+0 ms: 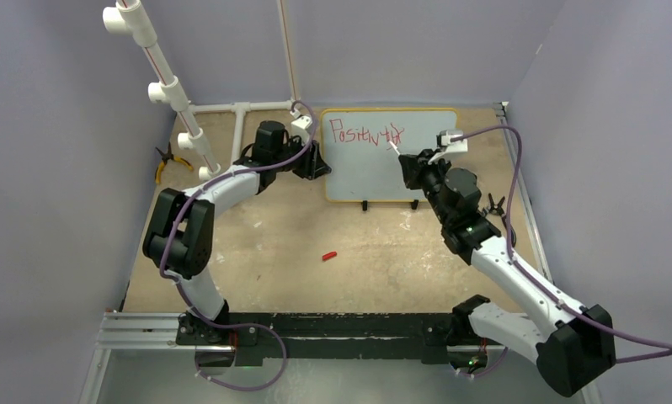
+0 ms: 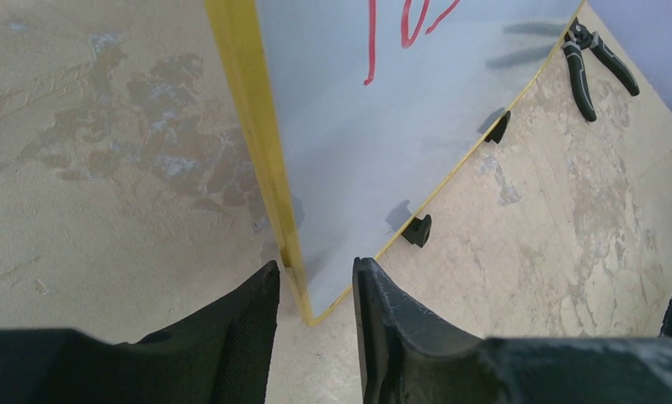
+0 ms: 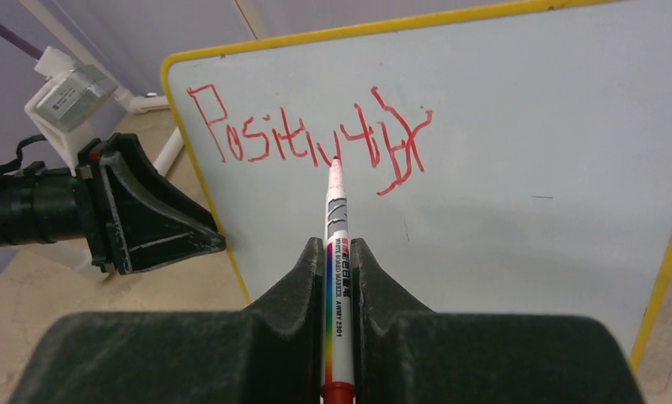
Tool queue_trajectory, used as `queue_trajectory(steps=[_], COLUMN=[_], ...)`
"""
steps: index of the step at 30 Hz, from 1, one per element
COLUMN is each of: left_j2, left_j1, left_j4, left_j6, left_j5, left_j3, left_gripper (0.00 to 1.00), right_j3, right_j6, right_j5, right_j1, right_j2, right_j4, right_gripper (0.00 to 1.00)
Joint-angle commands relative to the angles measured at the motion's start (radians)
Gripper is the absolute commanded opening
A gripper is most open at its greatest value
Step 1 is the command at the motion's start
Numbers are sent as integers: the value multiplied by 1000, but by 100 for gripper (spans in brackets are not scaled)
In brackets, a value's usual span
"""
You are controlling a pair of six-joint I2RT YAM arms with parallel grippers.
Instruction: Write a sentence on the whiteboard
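Your table (image 1: 274, 244) is a worn tan board, patchy and scuffed. Pale lavender walls box it in, and a white pipe frame (image 1: 171, 88) rises at the back left. A small red cap (image 1: 329, 255) lies near the middle. Yellow-handled pliers (image 1: 162, 164) sit at the left edge and black pliers (image 1: 494, 203) at the right.

The whiteboard (image 1: 375, 172) stands upright on its black feet at the back centre. The sentence (image 1: 366, 132) is a red scrawl along its top, reading roughly "Positivity".

Your left arm reaches in, bent at the elbow. The left end effector (image 2: 313, 273) straddles the board's lower left corner, with its jaws parted and one finger clear of the white face.

Your right arm stretches forward from the right. The right end effector (image 3: 338, 248) is clamped on a marker (image 3: 336, 210), whose tip hovers in front of the writing.
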Motion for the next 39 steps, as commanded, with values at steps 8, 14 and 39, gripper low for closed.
queue_trajectory(steps=[8, 14, 39], left_j2=[-85, -54, -4], left_j1=[22, 31, 30], left_j4=[111, 123, 102], left_j6=[-70, -83, -55], left_j5=[13, 28, 27], left_j3=[-14, 42, 40], left_gripper=[50, 55, 49], right_j3=[-47, -53, -62], right_j6=[0, 14, 23], right_j5=[66, 97, -157], right_j1=[3, -42, -264], right_j2=[-90, -46, 23], right_j4=[39, 26, 209], right_gripper=[0, 0, 0])
